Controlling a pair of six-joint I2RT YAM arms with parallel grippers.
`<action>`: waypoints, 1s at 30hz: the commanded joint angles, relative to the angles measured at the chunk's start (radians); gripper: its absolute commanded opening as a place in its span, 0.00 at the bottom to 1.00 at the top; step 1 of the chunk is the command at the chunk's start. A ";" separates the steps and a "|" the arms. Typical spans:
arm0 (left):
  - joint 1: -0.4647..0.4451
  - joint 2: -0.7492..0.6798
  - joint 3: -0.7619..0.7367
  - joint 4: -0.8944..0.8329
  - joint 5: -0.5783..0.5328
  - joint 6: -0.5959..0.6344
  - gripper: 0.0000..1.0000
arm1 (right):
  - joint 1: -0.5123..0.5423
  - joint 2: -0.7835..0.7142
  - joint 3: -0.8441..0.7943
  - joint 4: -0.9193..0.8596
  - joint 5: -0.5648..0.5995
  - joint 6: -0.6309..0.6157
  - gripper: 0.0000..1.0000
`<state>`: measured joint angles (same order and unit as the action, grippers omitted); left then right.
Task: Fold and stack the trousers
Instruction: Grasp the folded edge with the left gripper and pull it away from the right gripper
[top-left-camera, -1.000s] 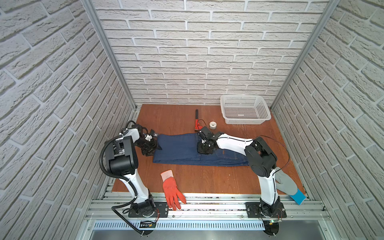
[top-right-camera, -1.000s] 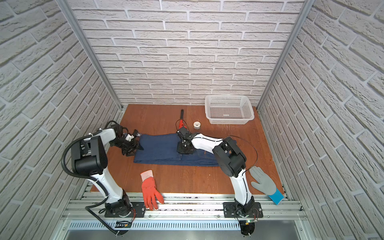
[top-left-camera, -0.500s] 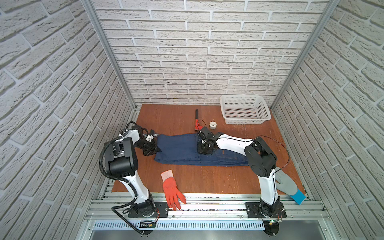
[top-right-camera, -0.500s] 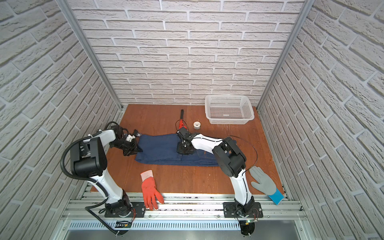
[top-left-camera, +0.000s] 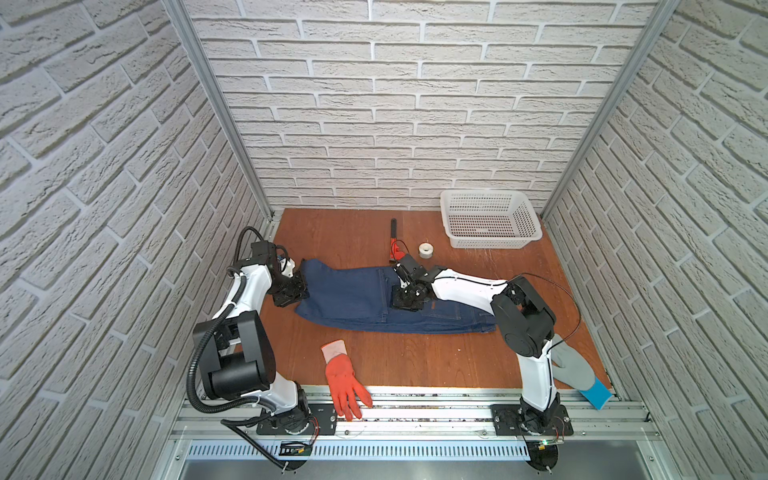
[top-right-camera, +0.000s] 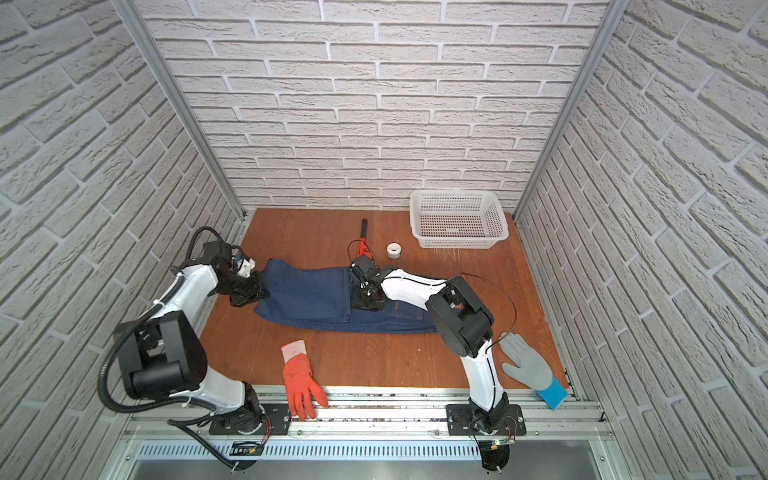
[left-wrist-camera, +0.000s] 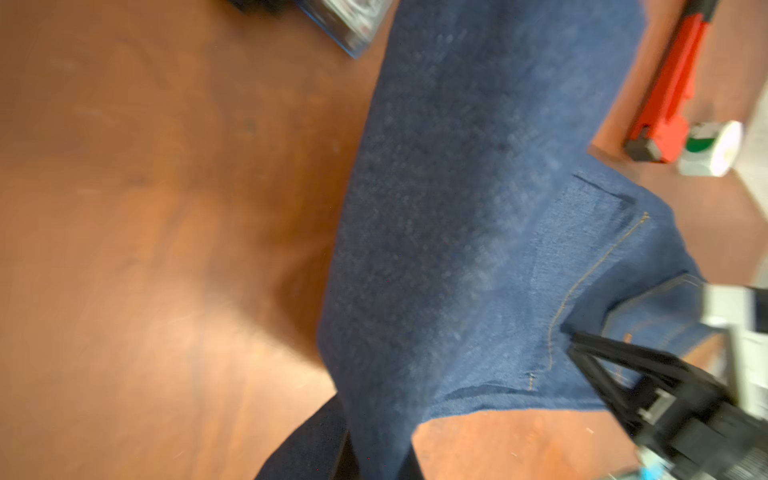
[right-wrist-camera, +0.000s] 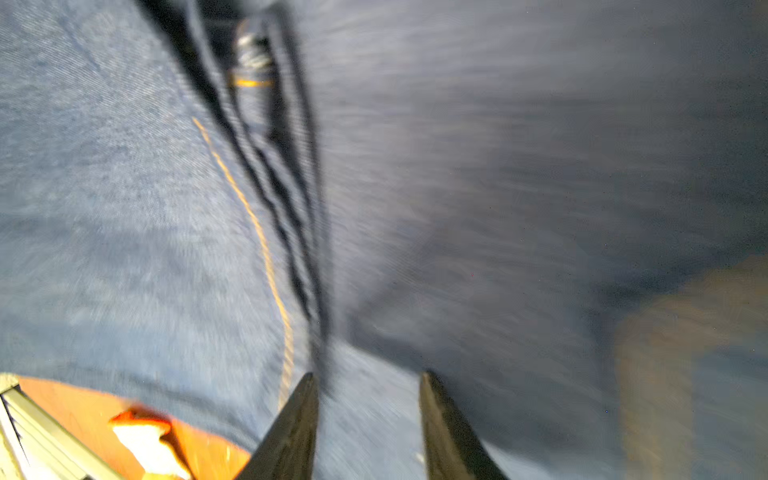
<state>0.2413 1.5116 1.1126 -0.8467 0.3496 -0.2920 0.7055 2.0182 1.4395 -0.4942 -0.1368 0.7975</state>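
Dark blue jeans (top-left-camera: 353, 297) lie folded once across the wooden table (top-left-camera: 415, 359). Left gripper (top-left-camera: 302, 291) is clamped on their folded end; right gripper (right-wrist-camera: 368, 386) stands parted over the hems. Risk: with nothing pinning them, a left pull could drag the layers askew.

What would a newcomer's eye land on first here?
The dark blue trousers, stretched across the middle of the brown table and partly folded over. Both arms are on them: the left gripper is shut on the left end, and the right gripper is over the middle with jaws apart. Next come the orange-red glove on the front edge and the white basket in the back right corner.
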 joint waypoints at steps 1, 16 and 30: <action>0.005 -0.044 0.037 -0.057 -0.141 0.002 0.00 | 0.004 -0.132 -0.001 -0.055 0.059 -0.043 0.46; 0.025 -0.120 0.092 -0.102 -0.273 0.019 0.00 | -0.235 -0.418 -0.279 -0.130 0.178 -0.140 0.57; 0.140 -0.160 0.137 -0.152 -0.310 0.062 0.00 | -0.432 -0.496 -0.424 -0.059 0.069 -0.206 0.60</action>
<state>0.3759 1.3842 1.2079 -0.9905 0.0399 -0.2501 0.2932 1.5360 1.0435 -0.5976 -0.0238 0.6144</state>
